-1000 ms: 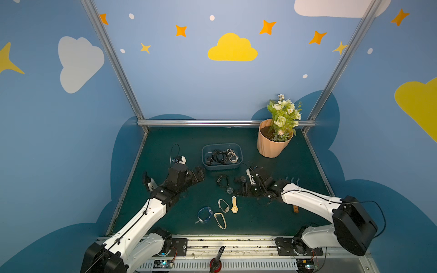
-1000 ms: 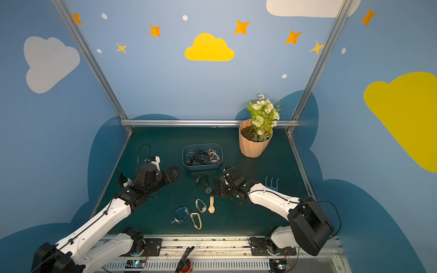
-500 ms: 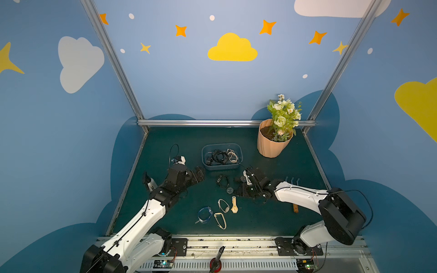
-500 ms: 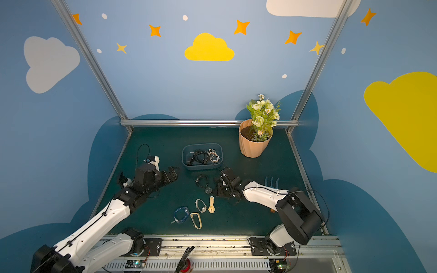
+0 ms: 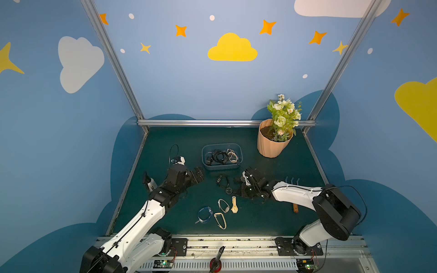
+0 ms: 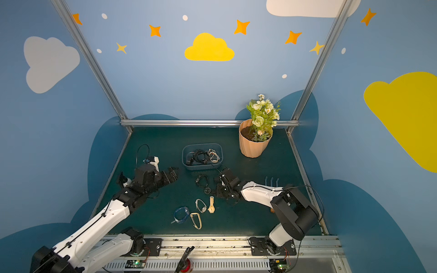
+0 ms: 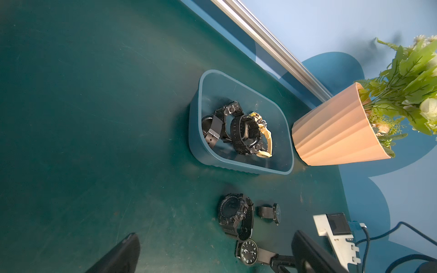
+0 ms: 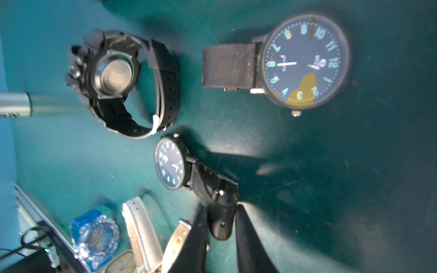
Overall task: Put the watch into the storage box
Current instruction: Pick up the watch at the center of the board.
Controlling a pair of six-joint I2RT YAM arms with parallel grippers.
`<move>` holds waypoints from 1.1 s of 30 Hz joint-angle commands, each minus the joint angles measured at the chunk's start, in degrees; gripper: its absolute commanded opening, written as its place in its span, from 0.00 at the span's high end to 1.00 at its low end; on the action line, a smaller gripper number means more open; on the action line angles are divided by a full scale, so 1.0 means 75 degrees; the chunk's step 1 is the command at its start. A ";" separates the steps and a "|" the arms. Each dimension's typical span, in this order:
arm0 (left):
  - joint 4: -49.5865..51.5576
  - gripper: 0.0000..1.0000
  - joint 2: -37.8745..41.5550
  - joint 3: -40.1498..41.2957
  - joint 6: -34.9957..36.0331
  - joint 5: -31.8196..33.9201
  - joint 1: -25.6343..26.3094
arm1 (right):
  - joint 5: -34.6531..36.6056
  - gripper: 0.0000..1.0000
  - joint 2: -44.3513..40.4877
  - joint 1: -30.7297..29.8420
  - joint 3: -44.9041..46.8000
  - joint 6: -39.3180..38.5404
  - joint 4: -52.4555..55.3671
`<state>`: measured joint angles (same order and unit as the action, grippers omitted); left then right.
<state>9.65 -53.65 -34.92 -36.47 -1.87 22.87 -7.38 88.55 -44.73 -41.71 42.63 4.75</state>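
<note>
Flagging a thin grip: right gripper (image 8: 221, 208) is pinched onto only the tail end of the strap of the black round-dial watch (image 8: 170, 163); dial sits well clear of the jaws, so on lift I'd expect it to droop, swing or slip out; a swinging dial could clip the chunky black watch (image 5: 222, 181) lying between it and the storage box (image 5: 221, 166), or catch the box's near wall if carried low; box already holds a heap of watches. Watch lies on the mat in front of the box, apart from it; long axis roughly along the box's long wall, dial toward the box's left end, strap tail toward its right. Left gripper (image 5: 197, 176) gapes empty off the box's left front corner.
</note>
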 commanded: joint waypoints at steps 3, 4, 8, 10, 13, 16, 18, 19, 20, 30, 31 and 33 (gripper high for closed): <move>0.0096 0.00 0.0157 0.0039 0.0057 0.0143 -0.0038 | 0.0234 0.92 -0.0233 -0.0030 0.0078 -0.0064 -0.0044; 0.0096 0.00 0.0168 0.0050 0.0050 0.0150 -0.0031 | 0.0239 0.95 -0.0282 -0.0035 0.0056 -0.0099 -0.0002; 0.0105 0.00 0.0212 0.0076 0.0050 0.0161 -0.0038 | 0.0395 1.00 -0.0612 -0.0041 -0.0098 -0.0287 0.0325; 0.0117 0.00 0.0227 0.0080 0.0055 0.0176 -0.0027 | 0.0548 1.00 -0.0852 -0.0039 -0.0194 -0.0402 0.0580; 0.0131 0.00 0.0244 0.0097 0.0052 0.0191 -0.0037 | 0.0783 1.00 -0.1332 -0.0038 -0.0305 -0.0590 0.0970; 0.0131 0.00 0.0251 0.0130 0.0030 0.0205 -0.0034 | 0.0981 1.00 -0.1812 -0.0038 -0.0432 -0.0744 0.1299; 0.0128 0.00 0.0261 0.0142 0.0017 0.0211 -0.0041 | 0.1115 1.00 -0.2093 -0.0039 -0.0562 -0.0869 0.1498; 0.0131 0.00 0.0271 0.0144 0.0023 0.0207 -0.0045 | 0.1209 1.00 -0.2228 -0.0043 -0.0646 -0.0944 0.1611; 0.0143 0.00 0.0294 0.0144 0.0019 0.0213 -0.0049 | 0.1303 1.00 -0.2339 -0.0033 -0.0747 -0.1032 0.1702; 0.0334 0.00 0.0472 0.0216 -0.0024 0.0261 -0.0035 | 0.1858 1.00 -0.2249 0.0223 -0.1817 -0.2136 0.1490; 0.0382 0.00 0.0502 0.0226 -0.0026 0.0261 -0.0050 | 0.1841 1.00 -0.2079 0.0292 -0.1991 -0.2233 0.1468; 0.0487 0.00 0.0592 0.0248 -0.0024 0.0282 -0.0059 | 0.1804 1.00 -0.1730 0.0422 -0.2290 -0.2358 0.1429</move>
<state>11.14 -50.33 -33.71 -36.53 -0.71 22.76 5.06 72.79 -42.70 -55.86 28.36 16.45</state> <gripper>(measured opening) 0.998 0.061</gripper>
